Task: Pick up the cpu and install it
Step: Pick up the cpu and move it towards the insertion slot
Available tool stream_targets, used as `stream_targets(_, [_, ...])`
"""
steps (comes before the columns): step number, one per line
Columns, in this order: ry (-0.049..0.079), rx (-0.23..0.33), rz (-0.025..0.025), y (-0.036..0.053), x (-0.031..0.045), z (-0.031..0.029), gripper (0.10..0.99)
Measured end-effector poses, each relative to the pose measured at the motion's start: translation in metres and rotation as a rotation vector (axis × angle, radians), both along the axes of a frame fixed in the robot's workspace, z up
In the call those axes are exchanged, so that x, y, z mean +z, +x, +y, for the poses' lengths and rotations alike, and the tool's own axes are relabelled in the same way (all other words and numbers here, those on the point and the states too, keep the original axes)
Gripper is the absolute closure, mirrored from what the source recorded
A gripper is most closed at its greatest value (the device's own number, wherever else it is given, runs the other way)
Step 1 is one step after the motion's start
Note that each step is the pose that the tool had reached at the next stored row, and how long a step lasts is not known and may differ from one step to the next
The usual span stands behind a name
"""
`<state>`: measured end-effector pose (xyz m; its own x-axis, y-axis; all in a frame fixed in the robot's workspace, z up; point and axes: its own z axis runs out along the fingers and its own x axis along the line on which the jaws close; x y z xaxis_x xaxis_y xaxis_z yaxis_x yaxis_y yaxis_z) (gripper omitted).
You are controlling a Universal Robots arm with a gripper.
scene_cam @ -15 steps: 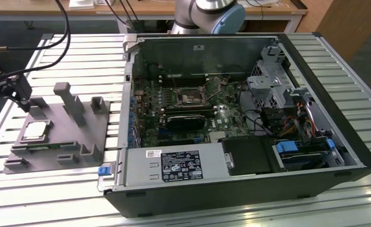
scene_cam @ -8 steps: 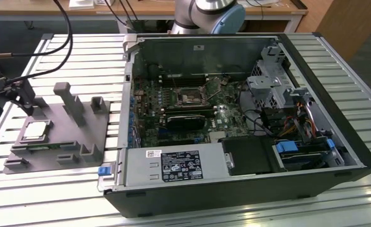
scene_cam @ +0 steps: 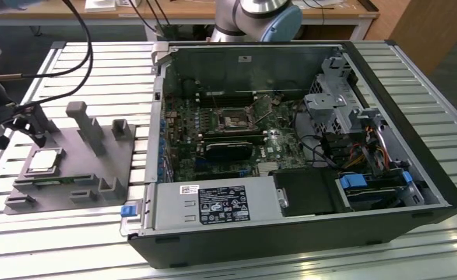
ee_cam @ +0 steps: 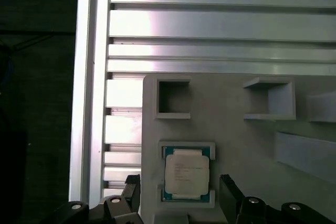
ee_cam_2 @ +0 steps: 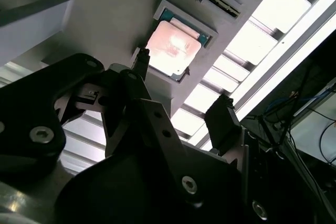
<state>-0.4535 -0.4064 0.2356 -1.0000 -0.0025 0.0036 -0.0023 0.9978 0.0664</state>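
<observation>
Hovering over the grey tray (scene_cam: pixel 96 175) at the exterior view's left, the gripper (scene_cam: pixel 20 137) hangs with its jaws apart and nothing between them. The tray lies flat on the slatted metal table (scene_cam: pixel 96 70), close to the table's edge on that side and just beside the open computer case (scene_cam: pixel 306 192), which takes up the middle of the table.

The cpu (scene_cam: pixel 45 160) rests flat, metal top upward, in a shallow square recess near the tray's edge that is farthest from the case. In the first wrist view the cpu (ee_cam: pixel 186 174) shows a pale metal top with a thin green rim inside the recess's raised frame, and the gripper (ee_cam: pixel 181 190) straddles it, one dark fingertip (ee_cam: pixel 134 190) out past the tray's edge over the table slats (ee_cam: pixel 210 24) and the other over the tray (ee_cam: pixel 247 140) on the cpu's far side. The second wrist view shows the same: the cpu (ee_cam_2: pixel 172 50) sits bright in its frame and the gripper (ee_cam_2: pixel 182 86) is spread wider than the chip, with neither fingertip (ee_cam_2: pixel 140 59) touching it.

A long narrow green strip (scene_cam: pixel 46 182) lies in a slot of the tray just beside the cpu's recess. Inside the case, the dark square socket (scene_cam: pixel 235 119) sits on the green board, well apart from the cpu.
</observation>
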Motion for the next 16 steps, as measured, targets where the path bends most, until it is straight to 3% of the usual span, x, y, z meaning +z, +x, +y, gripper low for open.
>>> stream_targets(5, [-0.009,0.0,-0.0005,0.0001,-0.0081,0.0,0.384])
stream_targets(8, [-0.016,0.0,-0.0037,0.0002,-0.0122,0.0,0.384])
stream_targets(11, [-0.016,0.0,-0.0084,0.0001,-0.0171,0.0001,0.384])
stream_targets(16, [-0.016,0.0,-0.0087,0.0004,-0.0261,0.0001,0.384])
